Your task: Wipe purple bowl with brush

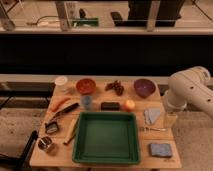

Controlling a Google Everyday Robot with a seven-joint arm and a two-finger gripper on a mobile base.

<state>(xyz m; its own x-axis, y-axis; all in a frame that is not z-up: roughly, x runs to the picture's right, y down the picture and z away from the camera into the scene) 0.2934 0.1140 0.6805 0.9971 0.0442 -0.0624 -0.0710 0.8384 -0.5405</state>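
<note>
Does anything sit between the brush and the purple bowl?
Yes. Between the brush at left and the purple bowl at back right stand a blue cup, a black block and an orange ball. The gripper is at the right edge of the table.

The table [57, 159] is carrying a green tray [105, 139], purple bowl [144, 87] and brush [63, 115]; the gripper [170, 119] is hovering at its right edge.

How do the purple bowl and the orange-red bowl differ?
Colour: the purple bowl is dark purple; the orange-red bowl is orange-red.
Place: in the camera view the purple bowl sits back right, and the orange-red bowl sits back left of centre, beside a pale cup.
The gripper, at the table's right edge, is nearer the purple bowl than the orange-red bowl.
Shared: both are small, round, upright and similar in size.
</note>
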